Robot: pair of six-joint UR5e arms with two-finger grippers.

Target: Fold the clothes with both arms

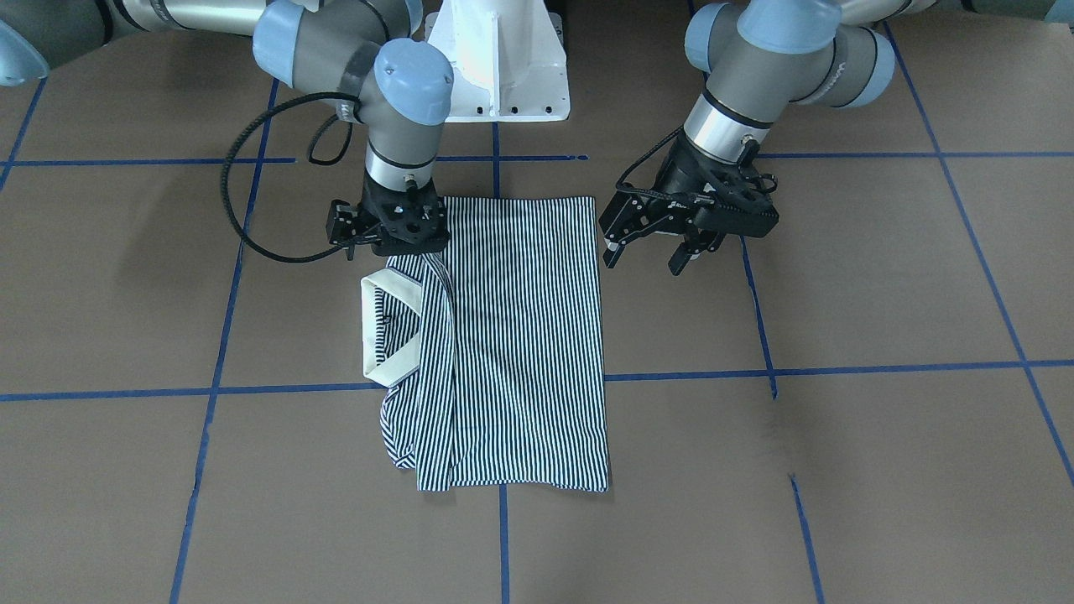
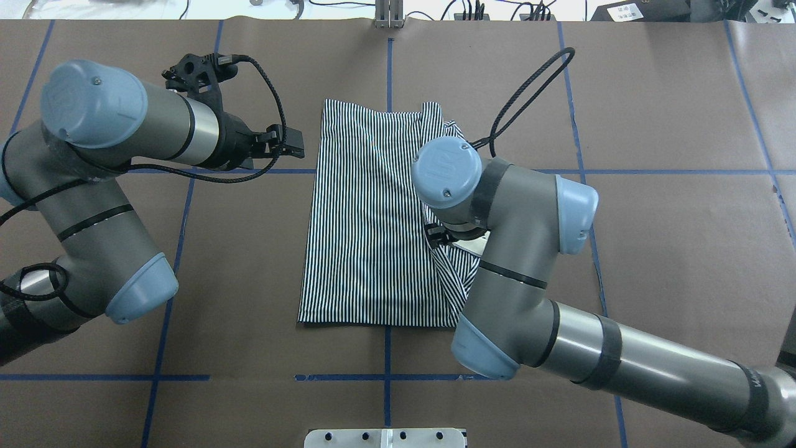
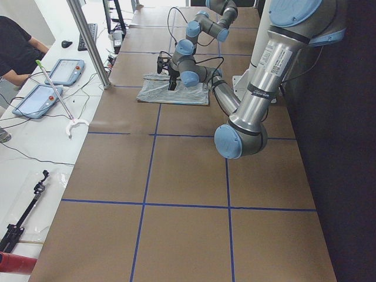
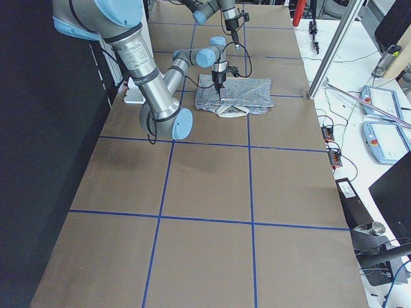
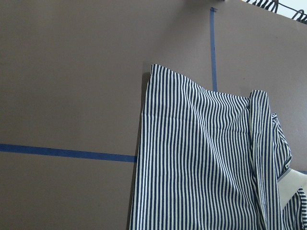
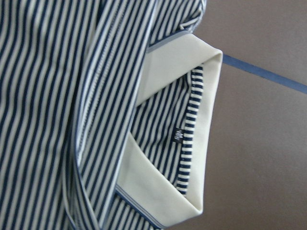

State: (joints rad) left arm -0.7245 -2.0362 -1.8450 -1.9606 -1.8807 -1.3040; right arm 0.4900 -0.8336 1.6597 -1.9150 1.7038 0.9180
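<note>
Polo shirt (image 1: 520,335): thin navy-and-white stripes. Collar (image 1: 373,327): cream; small black label (image 6: 178,135) inside. Counter (image 1: 839,470): plain brown, blue tape grid (image 1: 881,367). Left arm (image 1: 780,71), right arm (image 1: 336,44): silver-grey, light-blue joint caps, black cables. Left gripper (image 1: 648,258), right gripper (image 1: 393,243): black. Pedestal (image 1: 503,59): white.

Right pincer (image 1: 393,236) tips hidden

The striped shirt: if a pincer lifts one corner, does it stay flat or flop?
Probably flops: the shirt lies in soft folds and wrinkles. Its cream collar keeps a crisp shape, so likely somewhat stiffer. Thin cloth, so probably light.
</note>
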